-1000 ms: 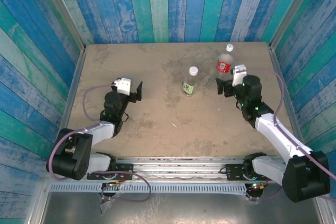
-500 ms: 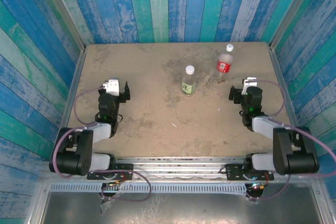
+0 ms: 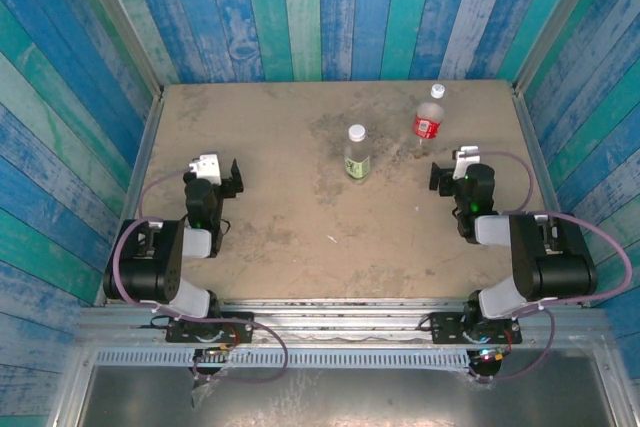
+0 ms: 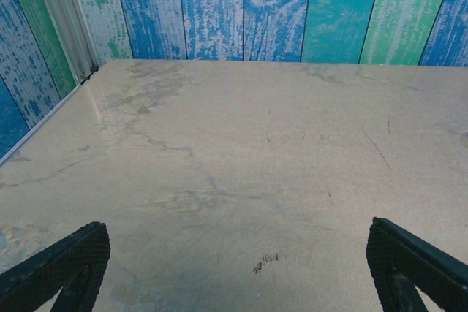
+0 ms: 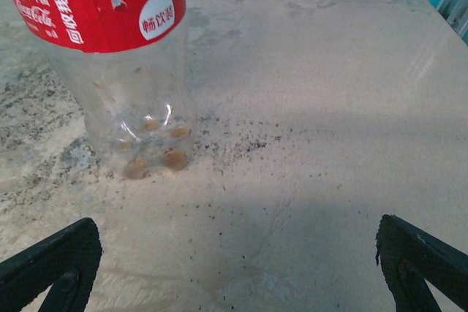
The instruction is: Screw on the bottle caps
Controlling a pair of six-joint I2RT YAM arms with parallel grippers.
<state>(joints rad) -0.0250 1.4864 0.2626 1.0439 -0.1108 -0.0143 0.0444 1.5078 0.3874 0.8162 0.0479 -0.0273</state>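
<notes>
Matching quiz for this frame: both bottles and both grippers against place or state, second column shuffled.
Column one
1. clear plastic bottle with red label
2. clear plastic bottle with pale green-and-white label
3. left gripper
4. right gripper

Column two
a. open, bare tabletop ahead of it
b. upright, toward the back right of the table
c. open, facing a bottle's base
d. upright, near the table's middle

Pairs: 1-b, 2-d, 3-a, 4-c

Robot lab test booth; blue-green plank walls (image 3: 300, 7), scuffed tan tabletop (image 3: 290, 212), aluminium rails (image 3: 340, 309)
</notes>
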